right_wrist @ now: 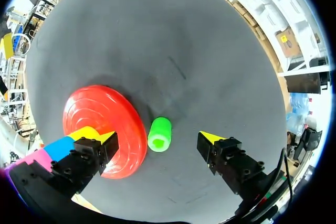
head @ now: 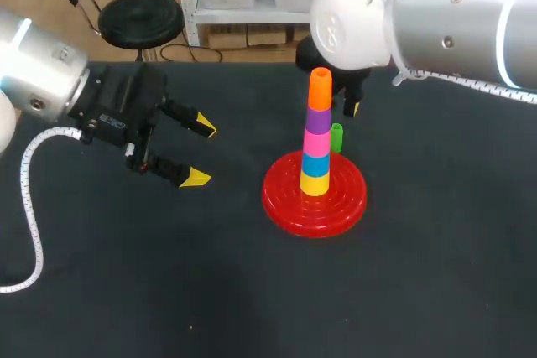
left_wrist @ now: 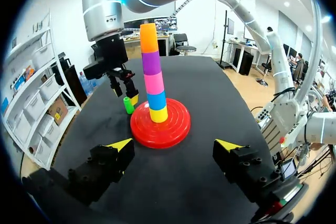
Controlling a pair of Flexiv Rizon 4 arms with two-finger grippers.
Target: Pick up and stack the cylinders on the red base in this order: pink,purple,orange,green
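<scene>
Left hand (head: pixel 195 153) spread open at mid-left of the head view; mid-frame, the red base (head: pixel 281 194) bears a yellow-blue-pink-purple-orange stack (head: pixel 316 144). Left wrist view: small green cylinder (left_wrist: pixel 128 105) upright just beside the base. Right wrist view: right hand (right_wrist: pixel 158 138) open, its fingers either side of that cylinder, not touching.

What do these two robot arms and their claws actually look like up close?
The left arm and right arm are thick silver-grey tubes with rounded white joints and thin glowing light rings. The left gripper and right gripper are boxy and black, each with two fingers tipped in bright yellow wedges. A white ribbed cable loops beside the left arm.
</scene>
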